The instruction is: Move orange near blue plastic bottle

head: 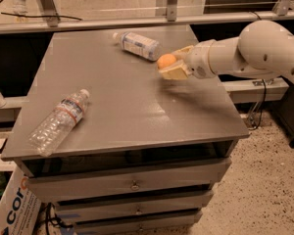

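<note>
Matt grey bench [117, 111], faintly sheened. Smooth-skinned orange [165, 60] gripped in cream plastic hand [169, 64] above the bench's right rear, near clear glossy plastic bottle [137, 44]. Glossy white arm [264, 48] shell.

Arm [264, 48] white, glossy — fat rounded segments; tool [172, 65] pale yellow-cream fingers, over table [112, 111] right side.

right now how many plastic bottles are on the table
2. The short blue-labelled clear plastic bottle lies at the back, beside the gripper holding the small round orange; the long ribbed clear bottle, front left.
</note>
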### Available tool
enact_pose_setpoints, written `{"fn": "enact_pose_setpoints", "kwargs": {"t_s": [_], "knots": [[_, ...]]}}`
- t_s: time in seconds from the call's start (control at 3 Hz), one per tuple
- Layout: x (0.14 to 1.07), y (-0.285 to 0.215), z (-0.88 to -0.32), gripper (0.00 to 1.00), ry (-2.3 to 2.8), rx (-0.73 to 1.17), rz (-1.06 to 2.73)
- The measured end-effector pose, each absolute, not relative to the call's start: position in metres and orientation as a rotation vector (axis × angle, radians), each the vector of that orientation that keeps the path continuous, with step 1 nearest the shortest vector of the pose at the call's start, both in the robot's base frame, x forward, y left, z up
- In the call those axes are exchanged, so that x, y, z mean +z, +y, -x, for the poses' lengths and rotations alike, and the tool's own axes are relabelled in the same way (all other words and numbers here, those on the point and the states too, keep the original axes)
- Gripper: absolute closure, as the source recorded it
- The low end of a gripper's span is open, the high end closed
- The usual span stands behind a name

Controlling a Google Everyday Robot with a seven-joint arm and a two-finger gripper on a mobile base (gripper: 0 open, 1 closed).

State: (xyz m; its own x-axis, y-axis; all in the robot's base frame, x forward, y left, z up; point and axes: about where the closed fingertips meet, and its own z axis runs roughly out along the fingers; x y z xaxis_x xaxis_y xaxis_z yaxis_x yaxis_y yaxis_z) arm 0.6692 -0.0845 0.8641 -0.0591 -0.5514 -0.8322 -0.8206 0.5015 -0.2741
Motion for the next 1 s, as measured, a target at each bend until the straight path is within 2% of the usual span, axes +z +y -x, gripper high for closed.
{"fn": "enact_pose_setpoints", "kwargs": {"t_s": [1.0], "knots": [[0.842,-0.084,-0.735,1.0,1.802,0.248,1.152]]}}
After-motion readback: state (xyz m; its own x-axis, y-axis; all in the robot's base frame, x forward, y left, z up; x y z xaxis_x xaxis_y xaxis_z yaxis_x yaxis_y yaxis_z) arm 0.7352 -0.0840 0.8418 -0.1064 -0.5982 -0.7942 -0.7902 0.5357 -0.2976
